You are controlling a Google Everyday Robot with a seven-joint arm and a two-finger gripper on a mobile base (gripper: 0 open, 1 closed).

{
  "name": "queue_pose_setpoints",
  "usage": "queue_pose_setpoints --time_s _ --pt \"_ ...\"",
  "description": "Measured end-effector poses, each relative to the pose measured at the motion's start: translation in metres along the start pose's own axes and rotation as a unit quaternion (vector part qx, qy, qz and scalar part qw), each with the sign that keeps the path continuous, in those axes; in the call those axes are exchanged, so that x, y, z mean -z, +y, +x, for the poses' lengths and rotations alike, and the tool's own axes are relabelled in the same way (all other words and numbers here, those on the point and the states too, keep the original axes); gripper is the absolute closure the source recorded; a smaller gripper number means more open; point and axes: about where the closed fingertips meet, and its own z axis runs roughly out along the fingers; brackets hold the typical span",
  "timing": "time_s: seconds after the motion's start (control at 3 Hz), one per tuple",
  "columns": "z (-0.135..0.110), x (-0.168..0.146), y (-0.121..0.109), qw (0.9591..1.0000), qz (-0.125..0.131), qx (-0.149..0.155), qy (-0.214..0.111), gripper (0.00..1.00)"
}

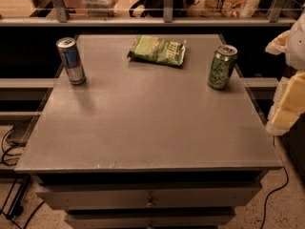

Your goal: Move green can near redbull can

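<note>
The green can (222, 67), with pale swirling markings and a silver top, stands upright near the right edge of the grey table (143, 128). The redbull can (71, 61), slim, blue and silver, stands upright near the far left corner. The two cans are far apart, across the table's width. My gripper (289, 99) shows as pale, cream-coloured parts at the right edge of the camera view, beyond the table's right side and a little nearer than the green can. It touches nothing.
A flat green chip bag (157, 50) lies at the back middle of the table, between the cans. A shelf rail (143, 20) runs behind the table. Drawers (150, 199) sit below the front edge. Cables lie on the floor.
</note>
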Motion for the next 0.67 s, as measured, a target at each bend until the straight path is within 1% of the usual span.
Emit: queue_pose_setpoints --time_s 0.33,0.67 --pt "0.0 0.0 0.0 1.0 0.0 0.0 0.0 0.0" --pt "-0.0024 -0.0018 -0.0056 0.9998 0.005 -0.008 -0.017 0.0"
